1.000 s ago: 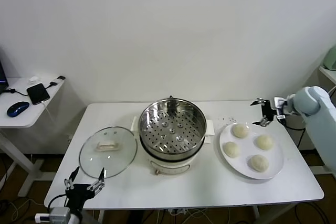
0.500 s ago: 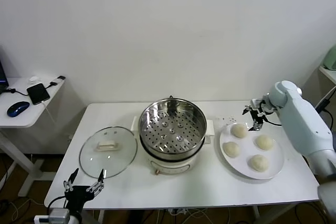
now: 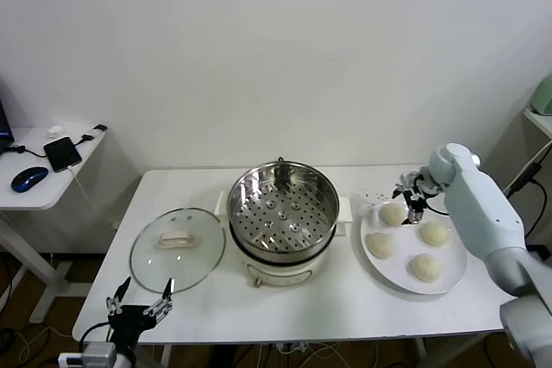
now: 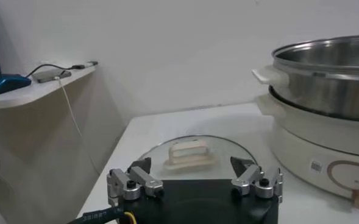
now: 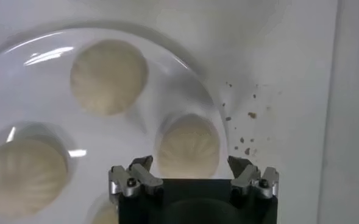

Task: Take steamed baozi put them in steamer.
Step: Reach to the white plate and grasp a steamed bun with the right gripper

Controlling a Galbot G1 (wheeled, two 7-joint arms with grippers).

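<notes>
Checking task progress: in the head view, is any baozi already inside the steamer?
No. The steamer shows only its bare perforated tray, while all four baozi sit on the white plate beside it.

The right gripper (image 5: 192, 172) hangs with its fingers spread above a white plate (image 5: 185, 79). One baozi (image 5: 188, 145) lies between the fingertips, and three more baozi (image 5: 108, 76) (image 5: 22, 175) sit apart on the plate. Dark crumbs (image 5: 250, 115) speckle the table (image 5: 277, 67) just beside the rim.
</notes>
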